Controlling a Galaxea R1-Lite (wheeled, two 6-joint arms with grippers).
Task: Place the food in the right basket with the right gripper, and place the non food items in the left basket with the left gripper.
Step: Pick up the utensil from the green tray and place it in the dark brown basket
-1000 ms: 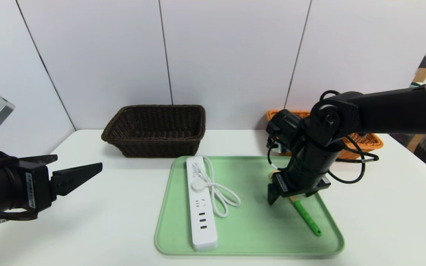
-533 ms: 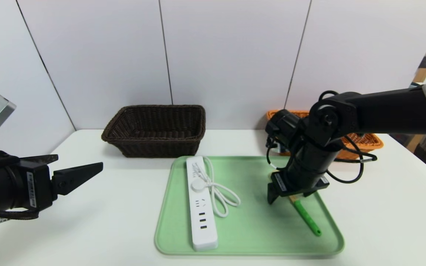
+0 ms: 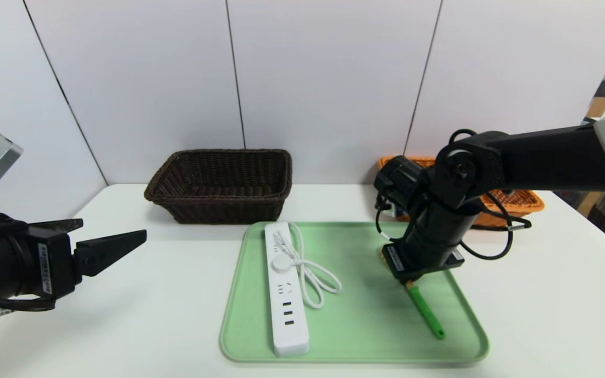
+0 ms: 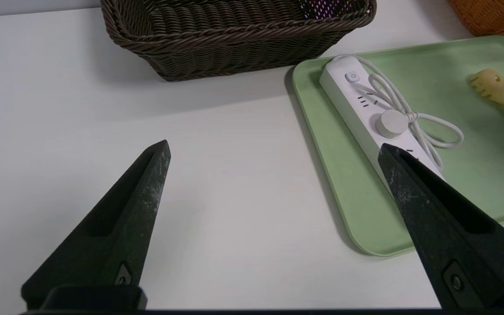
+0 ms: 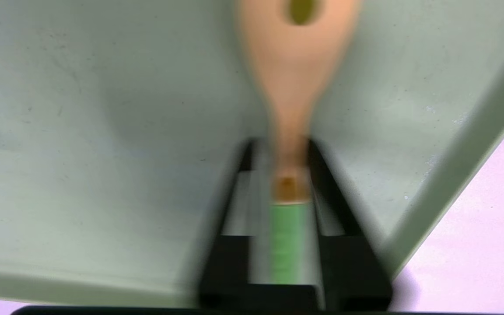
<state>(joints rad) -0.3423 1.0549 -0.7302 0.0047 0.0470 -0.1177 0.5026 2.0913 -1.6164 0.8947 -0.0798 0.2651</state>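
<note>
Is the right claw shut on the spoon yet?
Shut. The right claw has both fingers pressed against the spoon where its green handle begins, over the tray.

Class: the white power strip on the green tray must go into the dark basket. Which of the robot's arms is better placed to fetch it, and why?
Left. The left gripper is open and free, facing the power strip; the right gripper is shut on the pasta spoon.

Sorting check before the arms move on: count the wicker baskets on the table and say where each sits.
2. The dark brown basket stands behind the green tray's far-left corner. The orange basket stands behind the tray's far-right corner, mostly hidden by the right arm. Others could lie out of view.
</note>
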